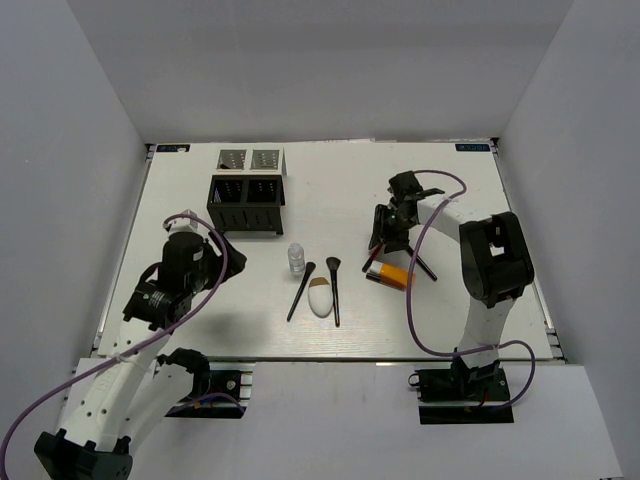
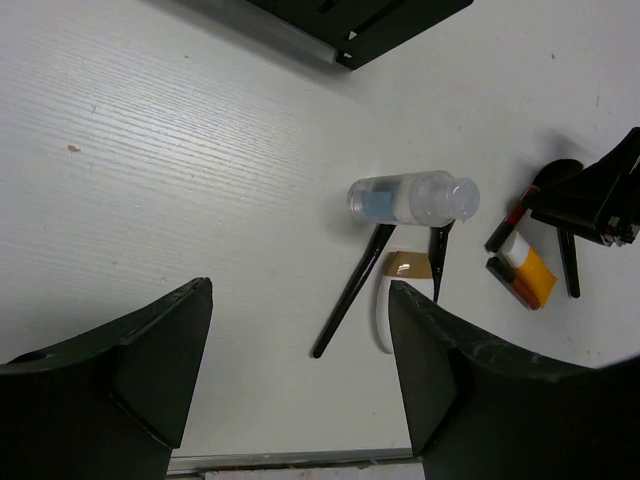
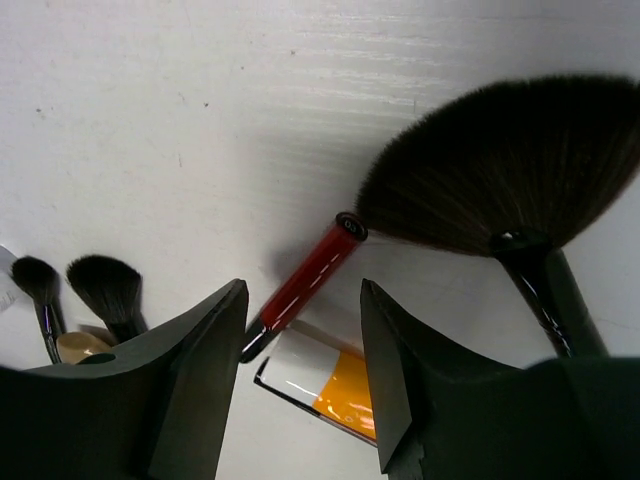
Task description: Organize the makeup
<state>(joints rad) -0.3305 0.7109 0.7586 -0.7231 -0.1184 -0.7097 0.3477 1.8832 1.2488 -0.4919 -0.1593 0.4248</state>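
The makeup lies on the white table. A clear bottle (image 1: 296,258) (image 2: 412,198), two thin black brushes (image 1: 301,290) (image 1: 334,290) and a white tan-tipped sponge (image 1: 320,298) (image 2: 392,300) sit at centre. To the right lie a red-black stick (image 3: 305,280), an orange white-capped tube (image 1: 392,274) (image 3: 335,385) and a wide brown-headed brush (image 3: 510,160). My right gripper (image 1: 380,245) (image 3: 303,300) is open, low over the red stick and tube, with a finger on each side of the stick. My left gripper (image 1: 228,250) (image 2: 300,300) is open and empty, left of the bottle.
A black perforated compartment box (image 1: 247,203) stands at the back left, its corner in the left wrist view (image 2: 370,25). A silvery perforated box (image 1: 250,160) stands behind it. The table's near edge (image 2: 300,460) runs well in front of my left fingers.
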